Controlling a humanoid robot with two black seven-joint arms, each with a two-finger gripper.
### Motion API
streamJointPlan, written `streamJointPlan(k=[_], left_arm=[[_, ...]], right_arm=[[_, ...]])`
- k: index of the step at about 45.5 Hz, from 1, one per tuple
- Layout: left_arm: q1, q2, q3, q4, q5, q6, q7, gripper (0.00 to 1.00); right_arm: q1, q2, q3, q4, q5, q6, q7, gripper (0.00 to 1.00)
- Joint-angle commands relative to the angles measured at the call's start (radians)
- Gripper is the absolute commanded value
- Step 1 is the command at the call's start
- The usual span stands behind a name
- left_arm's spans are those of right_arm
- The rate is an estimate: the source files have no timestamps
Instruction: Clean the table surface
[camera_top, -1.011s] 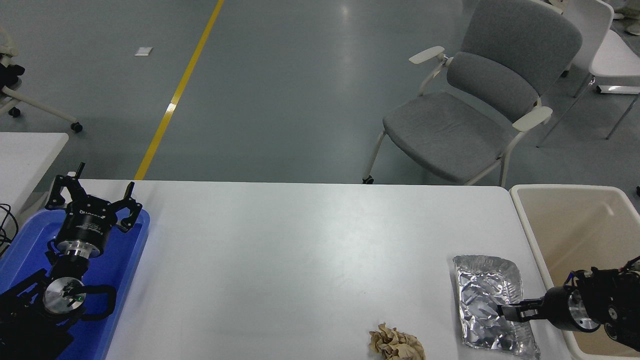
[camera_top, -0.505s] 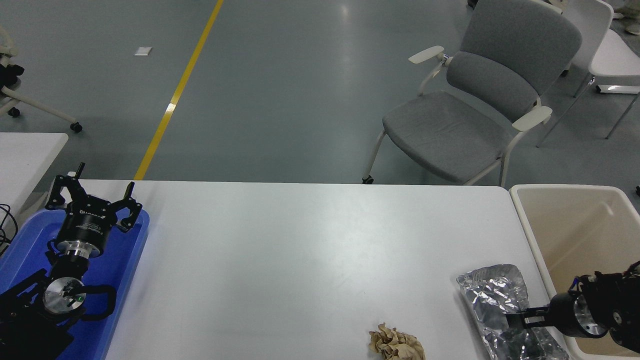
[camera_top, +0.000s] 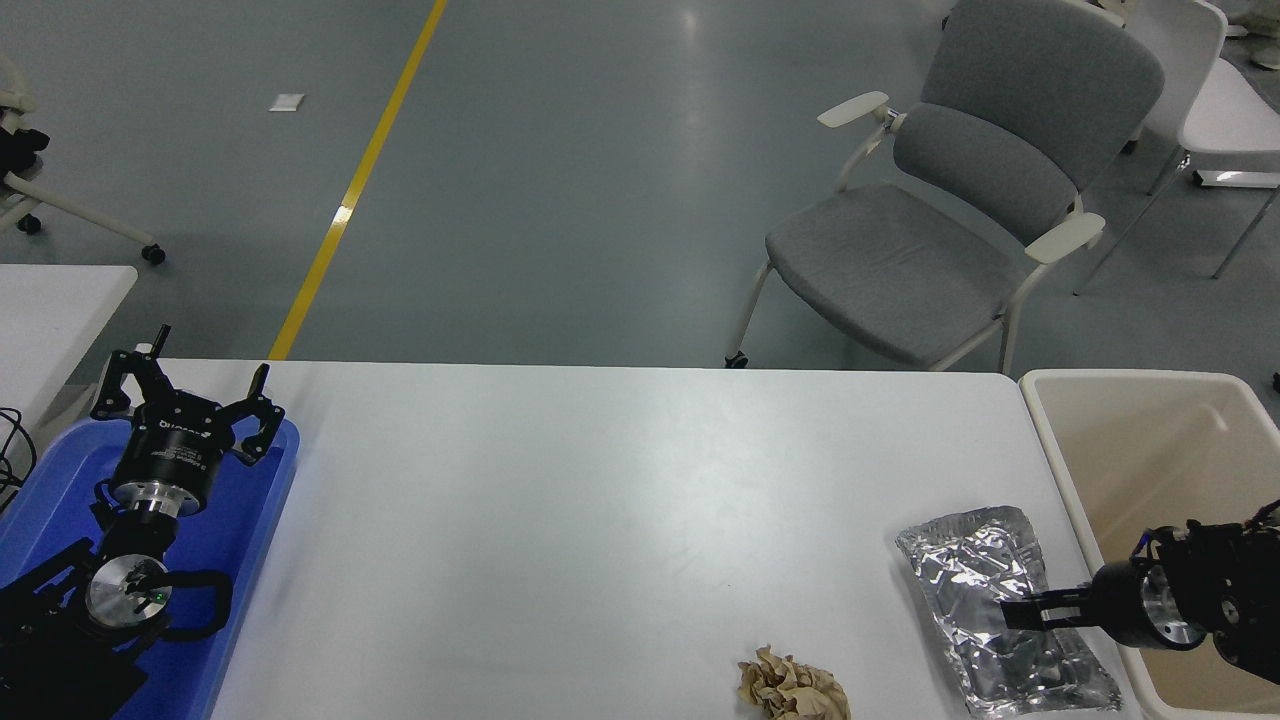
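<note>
The white table surface fills the lower part of the head view. A crumpled silver foil tray lies near its right edge. My right gripper comes in from the right, shut on the foil tray's right side. A ball of crumpled brown paper sits at the front edge, left of the foil. My left gripper stays parked at the lower left over a blue tray, its fingers spread open and holding nothing.
A beige plastic bin stands against the table's right end, under my right arm. A grey chair stands on the floor beyond the far edge. The corner of a smaller white table shows at left.
The right gripper pulled the foil tray right and toward the front, tilting it up, then brought it back left a little. It now lies flatter. The left arm has not moved.
</note>
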Motion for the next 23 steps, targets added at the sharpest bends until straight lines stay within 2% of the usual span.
streamJointPlan(k=[1,23], left_arm=[[0.0,0.0,0.0,0.0,0.0,0.0,0.0,1.0],[0.0,0.0,0.0,0.0,0.0,0.0,0.0,1.0]], right_arm=[[0.058,-0.011,-0.005,0.035,0.005,0.006,0.028,0.0],[0.158,-0.034,0.01,0.112,0.077,0.085,0.058,0.0]])
